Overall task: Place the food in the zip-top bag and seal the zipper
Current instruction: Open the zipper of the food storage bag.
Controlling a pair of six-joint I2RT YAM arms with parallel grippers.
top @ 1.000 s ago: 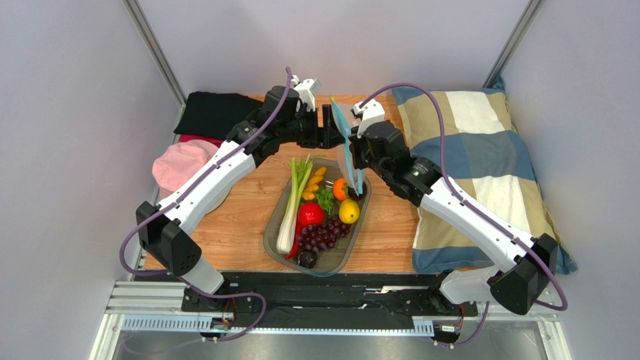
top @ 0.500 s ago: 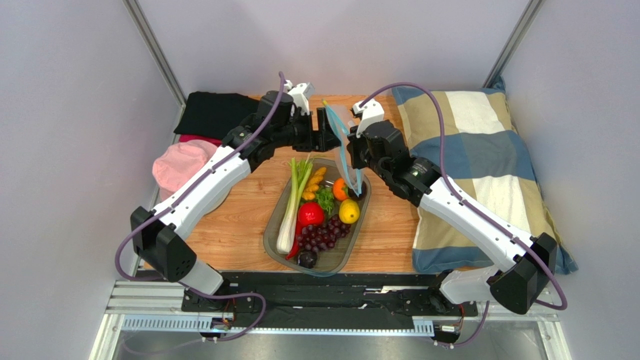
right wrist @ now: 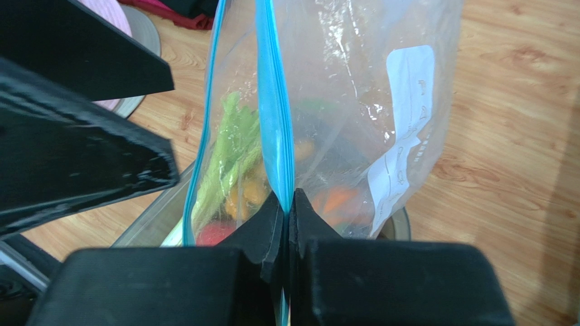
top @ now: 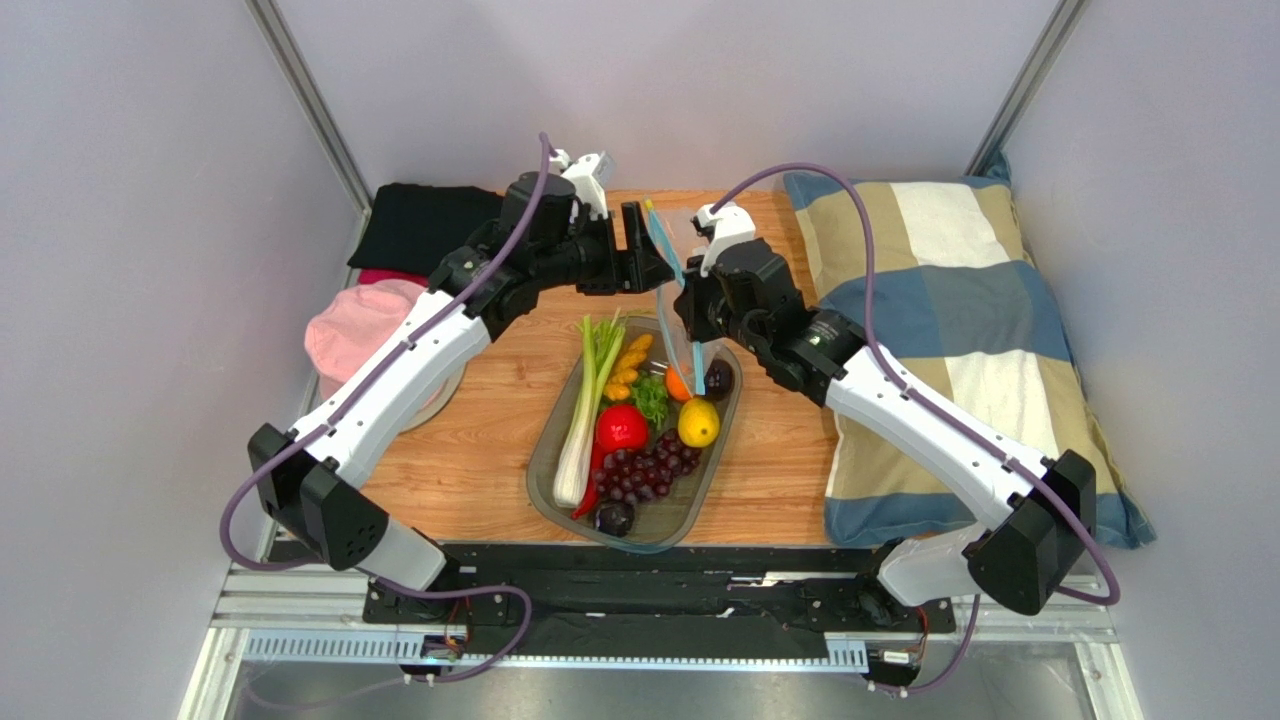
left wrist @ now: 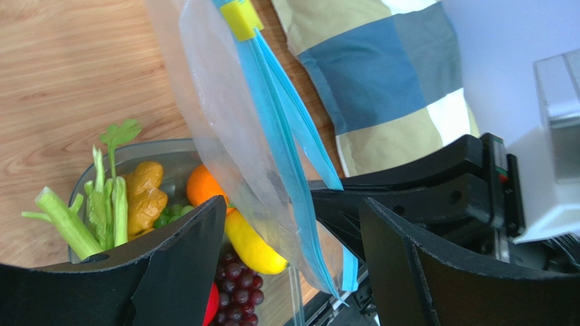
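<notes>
The clear zip-top bag [top: 678, 312] hangs over the far end of the grey tray [top: 544, 477]. My right gripper [top: 688, 308] is shut on its blue zipper strip [right wrist: 275, 122], with the white label [right wrist: 408, 115] facing right. My left gripper [top: 649, 252] is open, and the bag [left wrist: 231, 136] hangs just beyond its fingertips [left wrist: 180, 261] with the zipper [left wrist: 286, 156] and a yellow slider [left wrist: 238, 17] in view. The food lies in the tray: celery [top: 586, 405], red fruit [top: 621, 428], lemon [top: 697, 423], orange [top: 679, 383], grapes [top: 646, 473] and plum [top: 613, 518].
A checked pillow [top: 962, 330] lies along the right side. A pink cap [top: 368, 330] and a black cloth [top: 428, 225] sit at the back left. Grey walls close in the back and both sides.
Both grippers and the hanging bag have shifted a little to the left. The bag no longer covers a dark plum at the tray's far right.
</notes>
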